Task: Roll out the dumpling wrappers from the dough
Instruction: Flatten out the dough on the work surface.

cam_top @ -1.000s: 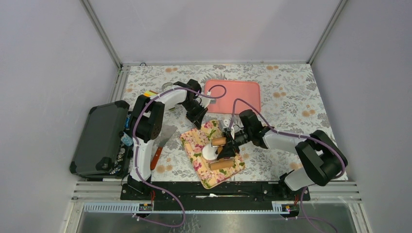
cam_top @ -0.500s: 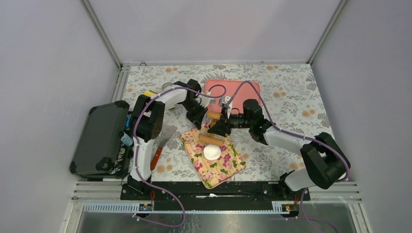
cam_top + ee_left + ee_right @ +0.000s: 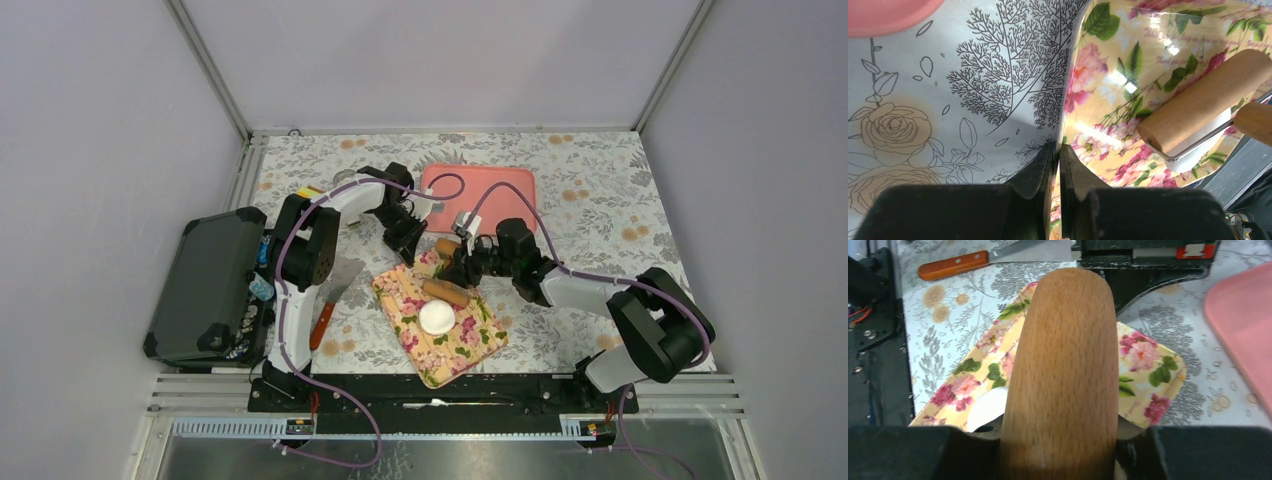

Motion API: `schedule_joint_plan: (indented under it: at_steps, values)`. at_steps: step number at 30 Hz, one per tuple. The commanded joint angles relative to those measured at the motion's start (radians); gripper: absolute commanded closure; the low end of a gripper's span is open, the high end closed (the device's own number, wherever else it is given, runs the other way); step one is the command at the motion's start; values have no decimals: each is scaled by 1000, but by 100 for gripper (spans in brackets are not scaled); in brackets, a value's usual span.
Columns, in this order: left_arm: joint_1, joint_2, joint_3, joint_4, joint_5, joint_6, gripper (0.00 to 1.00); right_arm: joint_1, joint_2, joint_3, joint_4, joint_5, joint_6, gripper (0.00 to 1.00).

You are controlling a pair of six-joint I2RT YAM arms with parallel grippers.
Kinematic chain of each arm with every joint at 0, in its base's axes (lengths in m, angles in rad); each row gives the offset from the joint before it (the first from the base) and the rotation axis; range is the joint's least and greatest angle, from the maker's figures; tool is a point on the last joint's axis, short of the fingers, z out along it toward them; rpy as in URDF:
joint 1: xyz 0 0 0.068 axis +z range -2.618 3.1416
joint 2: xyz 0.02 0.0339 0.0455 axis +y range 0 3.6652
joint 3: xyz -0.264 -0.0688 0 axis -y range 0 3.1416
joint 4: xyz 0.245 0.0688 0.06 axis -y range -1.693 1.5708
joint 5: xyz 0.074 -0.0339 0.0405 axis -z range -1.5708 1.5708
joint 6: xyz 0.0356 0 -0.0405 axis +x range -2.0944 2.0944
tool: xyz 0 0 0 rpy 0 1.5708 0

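Top external: right gripper (image 3: 463, 264) is clamping the brown wooden rolling pin (image 3: 446, 292); left gripper (image 3: 1058, 162) is pinching the glossy floral tray (image 3: 1108, 85) by its edge.

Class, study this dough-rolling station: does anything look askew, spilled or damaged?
Only the floral board looks odd. It lies turned at an angle to the edges of the table, with its far edge pinched by the left end effector. The dough sits whole on it, and nothing looks spilled.

White dough (image 3: 436, 317) on a yellow board (image 3: 455, 350) printed with pink roses and green leaves; tan wooden rolling pin (image 3: 1063, 365); plain pink tray (image 3: 490, 190) at upper centre; pale grey tablecloth (image 3: 590, 200) with line-drawn flowers.
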Motion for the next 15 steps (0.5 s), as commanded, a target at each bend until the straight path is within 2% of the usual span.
schedule_joint_plan:
  at_steps: [1,6,9,12,15]
  values:
    - [10,34,13,25,-30,-10,100,15,-84,45,32,130,-46,100]
    - [12,37,14,24,-28,-11,100,14,-146,155,-35,83,-15,100]
    - [13,37,14,24,-28,-11,100,14,-159,190,-87,-50,2,100]
    - [13,38,14,24,-28,-11,100,16,-163,148,-71,-172,16,100]
    - [13,38,16,24,-27,-12,100,18,-163,77,-42,-209,-13,100]
